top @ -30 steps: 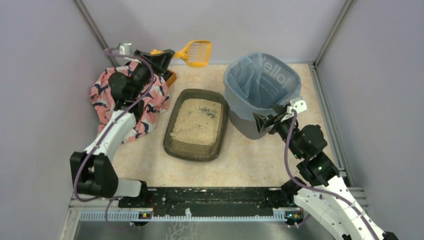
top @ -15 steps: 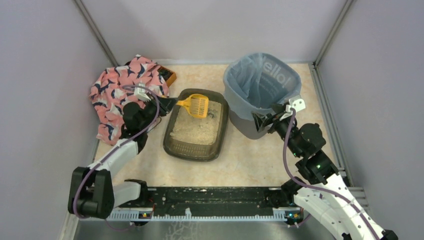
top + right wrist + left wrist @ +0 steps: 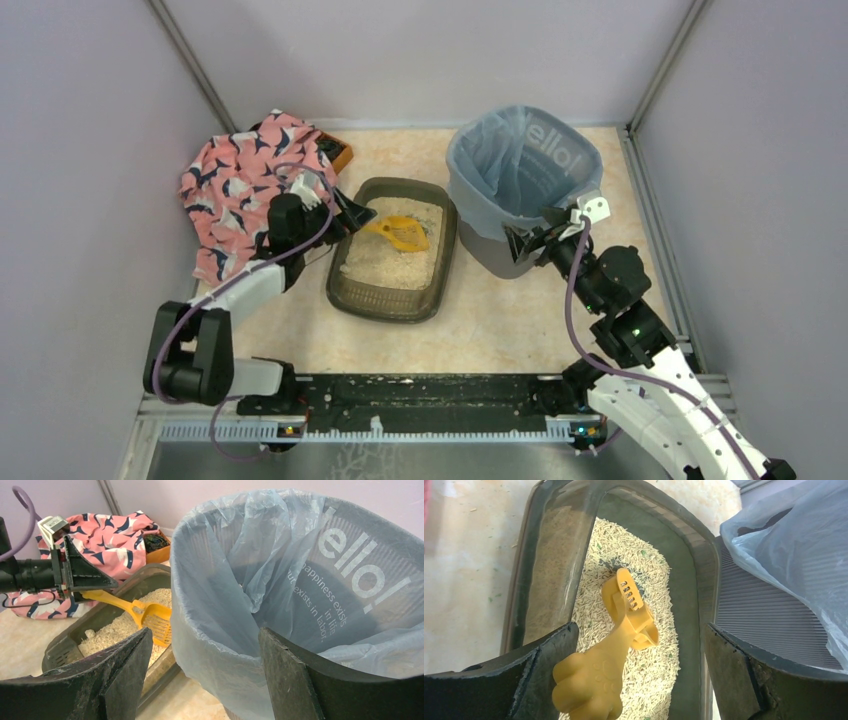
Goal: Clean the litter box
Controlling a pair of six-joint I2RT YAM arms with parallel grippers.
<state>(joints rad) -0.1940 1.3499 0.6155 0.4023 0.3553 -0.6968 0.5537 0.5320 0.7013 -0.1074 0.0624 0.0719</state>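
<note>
The litter box point(image 3: 385, 308) sits mid-table, a dark tray of pale litter point(image 3: 659, 645). A yellow slotted scoop point(image 3: 398, 231) rests with its head on the litter and its handle point(image 3: 591, 680) raised toward my left gripper point(image 3: 350, 215). That gripper point(image 3: 640, 630) hangs over the box's left rim, open wide. The handle lies close by the left finger point(image 3: 544, 670), with a broad gap to the right one. My right gripper point(image 3: 528, 240) is open, its fingers either side of the bin's near rim point(image 3: 215, 645).
A tall grey bin point(image 3: 525, 160) lined with a blue bag stands right of the box, nearly touching it. A pink patterned cloth point(image 3: 235, 185) lies heaped at the back left, over an orange object point(image 3: 342, 155). Purple walls close in three sides.
My left arm brought the scoop from high above down into the litter box, then its jaws opened wide. The scoop now rests on the litter. The right arm stayed put.
</note>
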